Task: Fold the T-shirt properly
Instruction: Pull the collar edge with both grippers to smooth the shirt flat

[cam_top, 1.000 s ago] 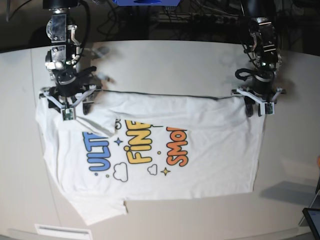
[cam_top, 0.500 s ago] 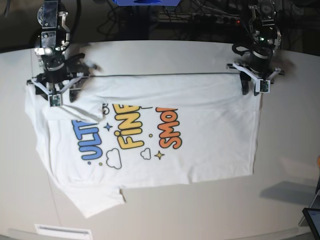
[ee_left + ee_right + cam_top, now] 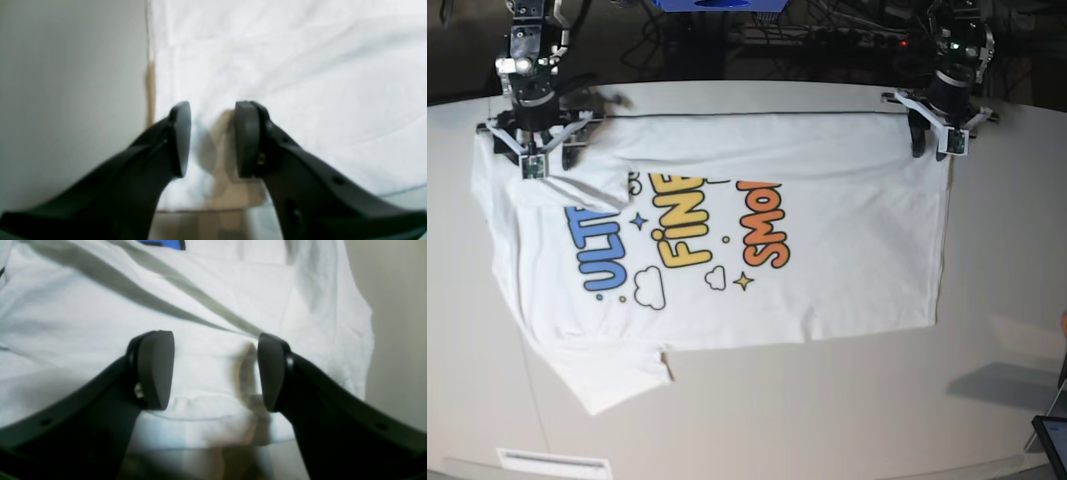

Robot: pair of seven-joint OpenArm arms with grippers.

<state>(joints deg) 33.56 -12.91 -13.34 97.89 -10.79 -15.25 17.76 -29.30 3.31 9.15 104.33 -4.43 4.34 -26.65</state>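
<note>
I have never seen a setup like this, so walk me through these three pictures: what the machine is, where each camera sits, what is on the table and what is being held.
This is a robot with two arms, each ending in a two-fingered gripper. One picture looks down on the whole table from above; the other two come from cameras mounted on the wrists, looking out between the dark fingers.

A white T-shirt with a colourful cartoon print lies spread on the table. The left gripper and the right gripper sit at the two corners of the shirt's far edge. In both close-ups the fingers stand apart with cloth between them, and they hold the shirt up by those corners.
</note>
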